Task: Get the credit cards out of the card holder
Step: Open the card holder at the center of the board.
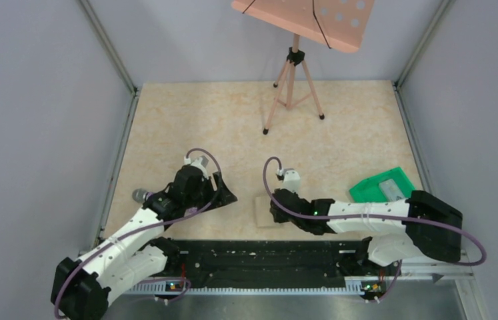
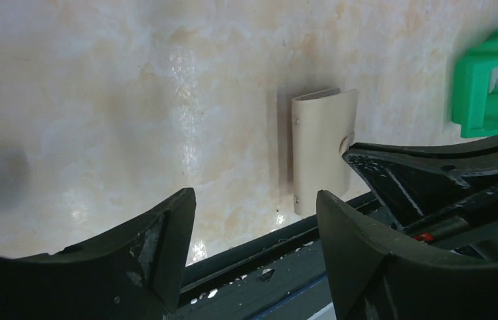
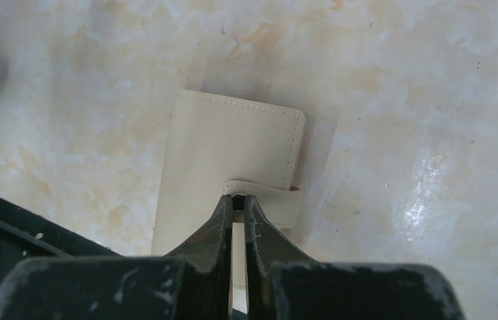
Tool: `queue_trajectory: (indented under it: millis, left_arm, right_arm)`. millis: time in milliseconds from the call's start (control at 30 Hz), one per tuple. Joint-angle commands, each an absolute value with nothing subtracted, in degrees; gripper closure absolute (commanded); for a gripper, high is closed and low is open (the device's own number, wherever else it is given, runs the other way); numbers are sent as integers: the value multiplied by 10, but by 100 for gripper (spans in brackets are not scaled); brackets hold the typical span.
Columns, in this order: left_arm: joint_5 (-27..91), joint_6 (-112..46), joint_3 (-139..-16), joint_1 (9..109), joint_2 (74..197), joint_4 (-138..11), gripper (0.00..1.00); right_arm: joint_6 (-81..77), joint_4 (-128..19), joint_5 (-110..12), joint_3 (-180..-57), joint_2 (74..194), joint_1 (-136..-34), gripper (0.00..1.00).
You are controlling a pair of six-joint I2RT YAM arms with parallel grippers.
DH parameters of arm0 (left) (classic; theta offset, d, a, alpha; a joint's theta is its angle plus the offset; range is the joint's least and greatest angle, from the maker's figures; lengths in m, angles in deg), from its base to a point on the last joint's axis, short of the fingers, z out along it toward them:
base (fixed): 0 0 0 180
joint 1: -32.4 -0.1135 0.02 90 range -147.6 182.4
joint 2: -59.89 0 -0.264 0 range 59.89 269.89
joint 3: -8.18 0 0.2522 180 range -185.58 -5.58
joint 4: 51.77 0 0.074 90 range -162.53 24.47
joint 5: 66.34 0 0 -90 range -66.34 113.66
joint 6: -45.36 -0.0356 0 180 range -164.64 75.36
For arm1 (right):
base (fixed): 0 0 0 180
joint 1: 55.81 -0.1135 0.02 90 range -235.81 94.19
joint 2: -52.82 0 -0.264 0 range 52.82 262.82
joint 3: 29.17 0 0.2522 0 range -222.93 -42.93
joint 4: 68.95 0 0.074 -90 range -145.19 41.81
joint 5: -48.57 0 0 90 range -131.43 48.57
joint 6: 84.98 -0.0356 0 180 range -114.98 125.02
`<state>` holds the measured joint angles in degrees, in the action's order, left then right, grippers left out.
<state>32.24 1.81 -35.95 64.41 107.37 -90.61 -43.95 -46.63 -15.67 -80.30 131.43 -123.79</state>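
The card holder (image 3: 233, 147) lies closed on the table, beige outer side up, near the front edge (image 1: 261, 212). My right gripper (image 3: 239, 200) is shut on its small snap strap (image 3: 279, 199), with the tips pinching the tab over the cover. The left wrist view shows the card holder (image 2: 323, 150) lying on the table, with the right gripper (image 2: 353, 155) at its side. My left gripper (image 2: 256, 200) is open and holds nothing; it hovers to the left of the holder (image 1: 223, 193). The credit cards are hidden inside the closed holder.
A green tray (image 1: 383, 185) with a pale flat piece in it sits at the right, by the right arm. A purple microphone (image 1: 141, 195) lies left of the left arm. A tripod music stand (image 1: 293, 87) stands at the back. The black base rail (image 1: 259, 257) runs along the near edge.
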Motion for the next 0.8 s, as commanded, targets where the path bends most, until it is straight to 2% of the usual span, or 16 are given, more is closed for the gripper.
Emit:
queue_trajectory:
  millis: [0,200,400,567,600,667,767]
  left_arm:
    - [368,48,-335,651,1100,-806,27]
    - [411,80,-293,662,1132,-702,26]
    - [417,96,-279,684,1155,-619,20]
    - [317,105,-306,690,1155,-715,22]
    - [296,104,-311,690,1147,-737,22]
    - [259,99,-318,691,1124,-771,22]
    - [204,93,-323,691,1080,-806,22]
  right_arm:
    - [-428,-588,-163,-762,1250,-1235,100]
    - [-440,-613,-160,-733,1198,-1232,100]
    - [-445,-639,-165,-723,1164,-1232,100]
    - [-435,-561,-150,-759,1190,-1233,100]
    - [-435,-545,-154,-768,1201,-1232,98]
    - [-435,-511,-165,-792,1228,-1232,85]
    - [-438,-469,-164,-821,1265,-1238,73]
